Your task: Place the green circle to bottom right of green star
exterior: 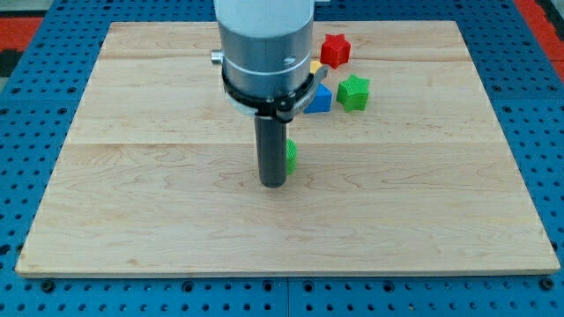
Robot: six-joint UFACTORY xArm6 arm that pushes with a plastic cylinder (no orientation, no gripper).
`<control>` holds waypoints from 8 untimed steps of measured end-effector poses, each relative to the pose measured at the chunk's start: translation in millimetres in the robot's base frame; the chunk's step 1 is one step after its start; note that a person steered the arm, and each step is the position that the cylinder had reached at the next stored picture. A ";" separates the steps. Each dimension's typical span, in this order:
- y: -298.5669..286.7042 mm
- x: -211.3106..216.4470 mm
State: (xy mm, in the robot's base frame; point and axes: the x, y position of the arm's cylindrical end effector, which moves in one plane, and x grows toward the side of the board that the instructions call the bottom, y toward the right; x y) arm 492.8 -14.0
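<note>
Pale wooden board (132,202) lies on a blue perforated table (26,132), and its left half carries no blocks. Near the middle stands the dark rod, and my tip (272,184) rests on the wood on the left and slightly lower side of the green circle (290,155), touching it or just beside it; the rod hides most of this block, so only its right edge is visible. I think the tip is placed there because a push from this side sends the circle toward the view's right. The rod has no fingers, so nothing opens or closes. To the right and higher, the arm's grey body covers most of a cluster, where a yellow block (315,67) and a blue block (319,99) show partly. Further right is the red star (334,49), and below it the green star (353,92). The circle is at lower left of this star and well apart, so the task is not yet done.
</note>
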 end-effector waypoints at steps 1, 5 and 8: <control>-2.3 -13.2; 65.1 -68.0; 157.1 -53.9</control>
